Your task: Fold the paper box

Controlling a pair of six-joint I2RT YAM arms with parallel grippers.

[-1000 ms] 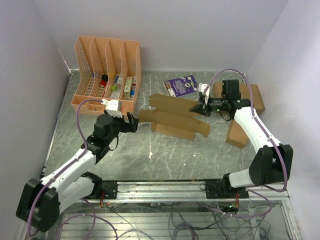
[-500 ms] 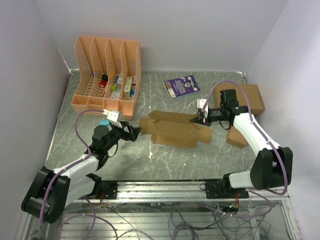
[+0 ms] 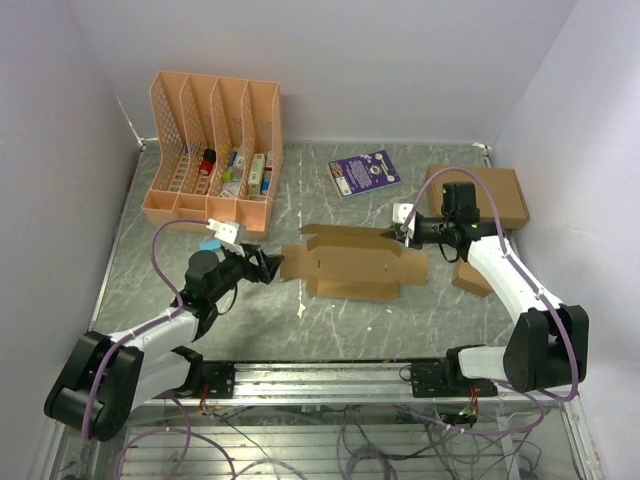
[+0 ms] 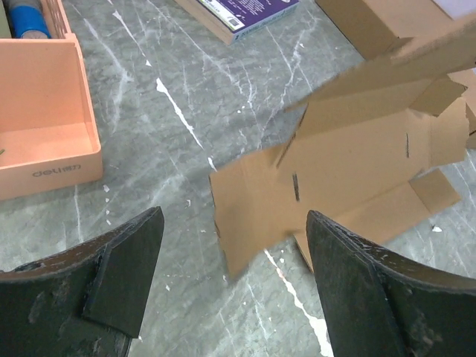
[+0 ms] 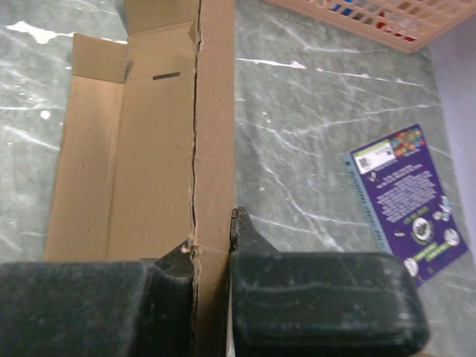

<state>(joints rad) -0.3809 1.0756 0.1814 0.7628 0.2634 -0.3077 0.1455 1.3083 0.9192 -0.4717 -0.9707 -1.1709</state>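
Paper box [image 3: 355, 265] is lying near the middle of the grey marbled surface [image 3: 250, 325], between the two arms. It is opened out as a creased brown die-cut sheet, with slots and end flaps showing. Right gripper [image 3: 392, 232] is reaching in at the sheet's far right end. Its wrist view is showing the jaws clenched on one long thin panel, pinching the cardboard edge-on so the panel is standing upright beside the base panel. My reading: this grip is raising that side along its crease and also pinning the sheet against sliding. Left gripper [image 3: 268, 266] is sitting low at the opposite, left end, jaws spread wide and grasping nothing. In its wrist view the end flap is sitting in the gap between the two fingers and seems touched by neither, though light contact is hard to rule out. Probable reason for the pose: lining up to take or press that flap while the other arm is steadying the sheet. Folding is looking early, with no tab seated in a slot. Off the work: an orange file organiser [image 3: 212, 150] holding small items is standing at far left and a purple booklet [image 3: 362, 171] is lying behind the sheet. A larger cardboard box [image 3: 485, 195] is sitting at far right, and a small brown carton [image 3: 470, 276] is lying beside the right arm, apart from the sheet.
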